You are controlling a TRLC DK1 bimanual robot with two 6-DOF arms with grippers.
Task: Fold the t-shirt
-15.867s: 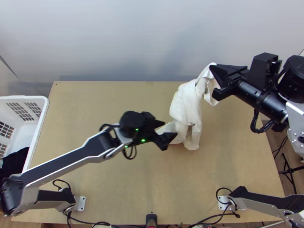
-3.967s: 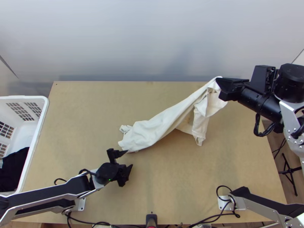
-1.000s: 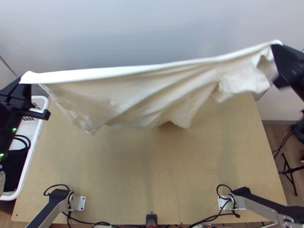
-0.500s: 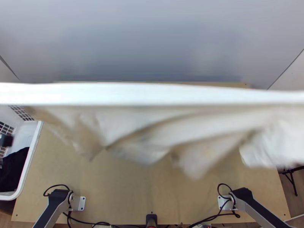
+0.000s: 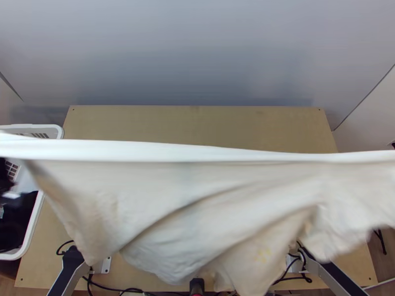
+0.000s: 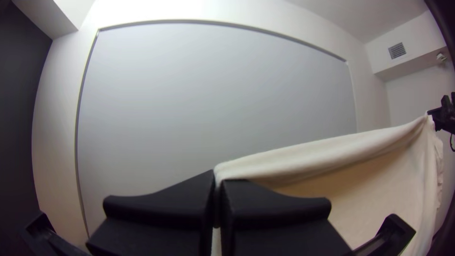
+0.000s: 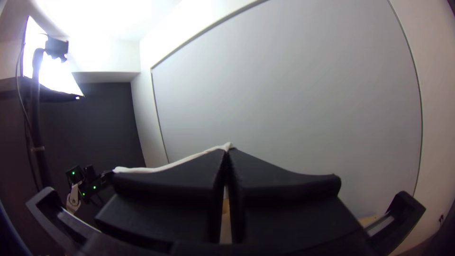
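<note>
we've got the shirt [image 5: 173, 207] up over the table [image 5: 197, 123], stretched between our two arms! our left gripper [image 6: 218, 179] clamps one end of its upper edge, our right gripper [image 7: 227, 154] pinches the other. that edge runs taut; below it, loose folds hang. dark cloth [image 5: 17, 222] sits in our basket [image 5: 54, 130].

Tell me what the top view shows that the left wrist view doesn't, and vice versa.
Top view: the table, the white basket with dark cloth inside.
Left wrist view: the left gripper shut on the t-shirt, the right gripper at its far end, a wall vent.
Both: the t-shirt hanging from a stretched edge, the grey panel behind.
</note>
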